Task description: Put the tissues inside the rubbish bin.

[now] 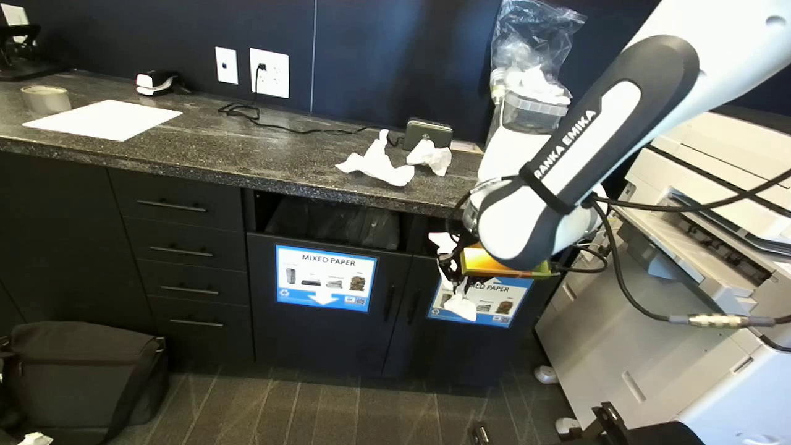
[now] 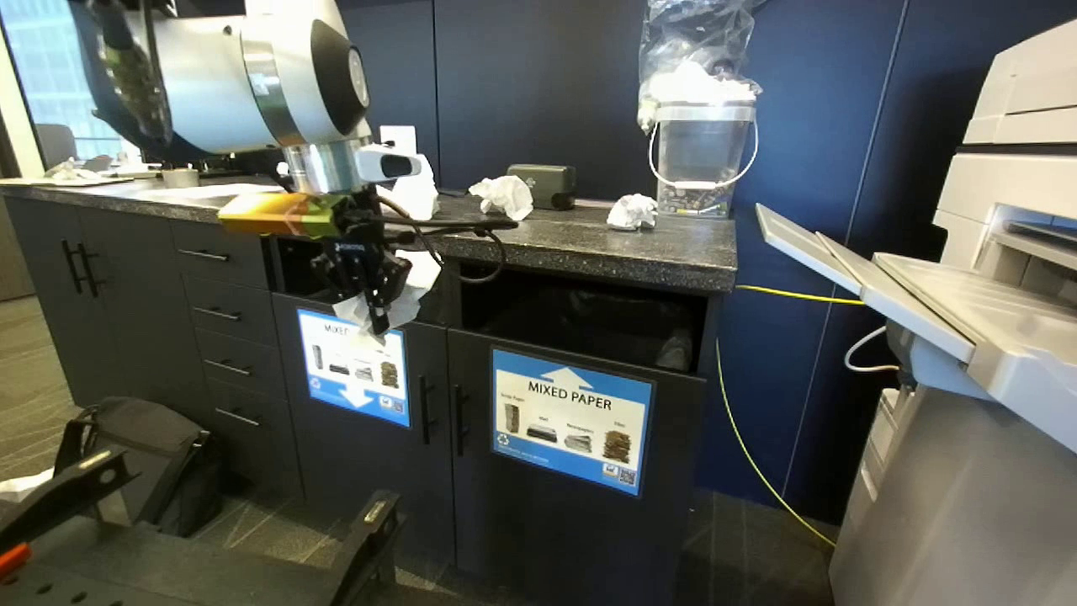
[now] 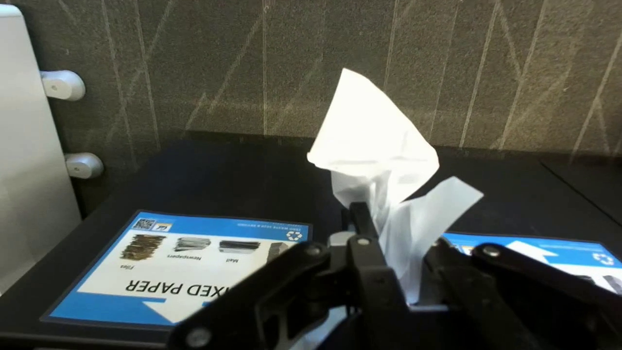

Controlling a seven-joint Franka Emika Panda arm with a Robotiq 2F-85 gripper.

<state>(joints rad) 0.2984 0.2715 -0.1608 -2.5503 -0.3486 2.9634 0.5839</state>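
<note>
My gripper (image 3: 388, 214) is shut on a crumpled white tissue (image 3: 376, 146), which fans out beyond the fingers. In both exterior views, the gripper (image 2: 374, 316) hangs in the air in front of the dark cabinet doors, below countertop height, with the held tissue (image 1: 460, 307) drooping from it. Two rubbish bin fronts stand side by side, each with a blue-edged label: one bin (image 1: 309, 337) and another bin (image 2: 572, 522). Each has a wide slot above its door. More tissues lie on the counter: one tissue (image 1: 378, 164), another tissue (image 2: 503, 196) and a small tissue (image 2: 633, 212).
The stone countertop (image 1: 247, 154) overhangs the slots. A clear bucket (image 2: 702, 160) with a plastic bag stands at the back. A large printer (image 1: 667, 296) is beside the cabinet. A white sheet (image 1: 102, 119), a tape roll (image 1: 46, 99) and a floor bag (image 1: 86, 377) also show.
</note>
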